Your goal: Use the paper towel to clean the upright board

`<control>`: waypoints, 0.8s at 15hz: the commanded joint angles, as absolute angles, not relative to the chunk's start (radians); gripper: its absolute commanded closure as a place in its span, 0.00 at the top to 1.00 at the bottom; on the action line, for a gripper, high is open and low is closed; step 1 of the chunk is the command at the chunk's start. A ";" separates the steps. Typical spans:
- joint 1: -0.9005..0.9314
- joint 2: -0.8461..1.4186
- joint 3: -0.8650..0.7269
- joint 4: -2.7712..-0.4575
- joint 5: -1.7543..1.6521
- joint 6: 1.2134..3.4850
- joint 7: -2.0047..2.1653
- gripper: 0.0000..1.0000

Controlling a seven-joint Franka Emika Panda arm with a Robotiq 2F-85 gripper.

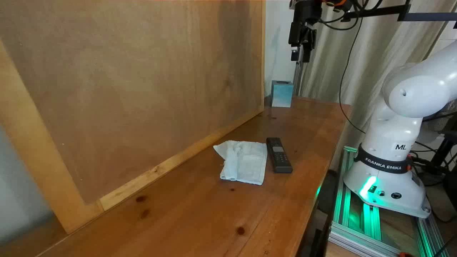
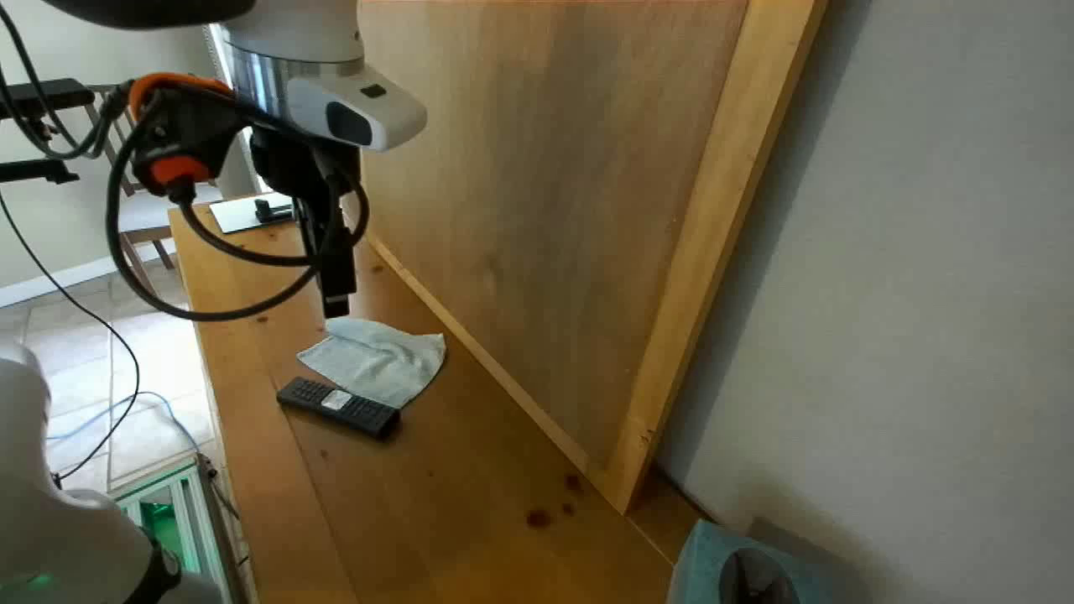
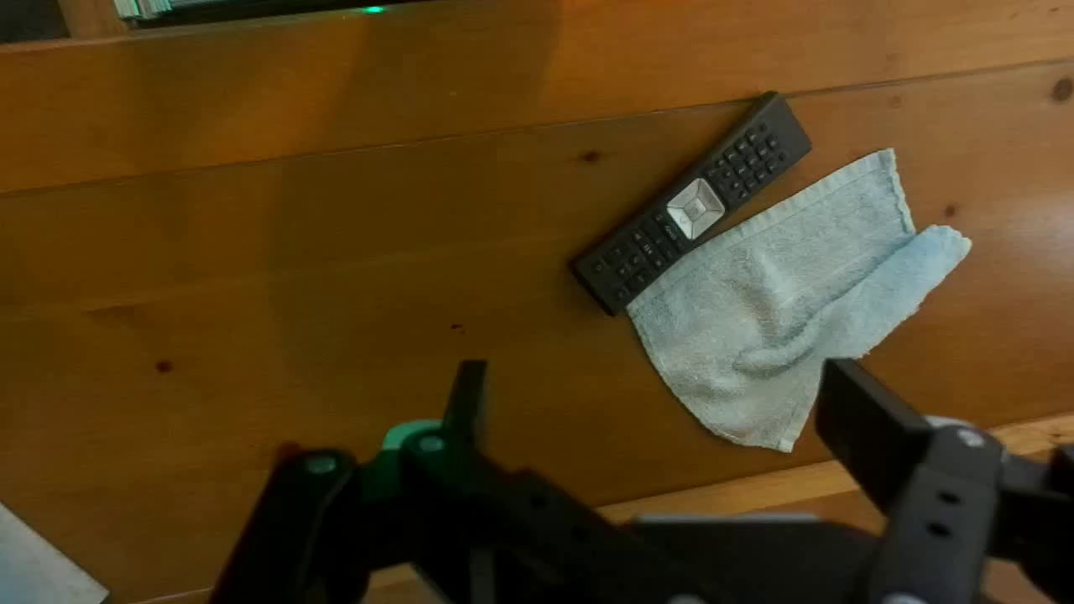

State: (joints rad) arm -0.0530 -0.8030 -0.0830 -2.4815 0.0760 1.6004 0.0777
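A black remote control (image 1: pixel 279 157) lies keypad up on the wooden table (image 1: pixel 178 217) before me, while a light blue box (image 1: pixel 282 96) with an opening in its top stands at one end of the table. Cream curtains (image 1: pixel 328 64) hang beyond that end. Toward the table's opposite end rests a white panel (image 2: pixel 233 218), a chair (image 2: pixel 155 218) nearby; pale floor tiles (image 2: pixel 159 344) run alongside the table.

Domestic-looking room, seen by me from afar. Lower than my gripper (image 1: pixel 300 57): wooden tabletop (image 1: pixel 178 221), black remote control (image 1: pixel 279 155). Behind it, in an exterior view: draped curtain (image 1: pixel 326 78). Beyond it, in an exterior view: chair (image 2: pixel 151 214) on tiled floor (image 2: pixel 164 344).
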 commanded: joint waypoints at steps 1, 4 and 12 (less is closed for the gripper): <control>-0.068 -0.801 -0.073 -2.479 0.083 1.598 0.069 1.00; -0.068 -0.801 -0.073 -2.479 0.083 1.598 0.069 1.00; -0.045 -0.808 -0.073 -2.483 0.101 1.591 0.043 1.00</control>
State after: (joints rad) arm -0.0530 -0.8034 -0.0829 -2.4814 0.0760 1.6005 0.0776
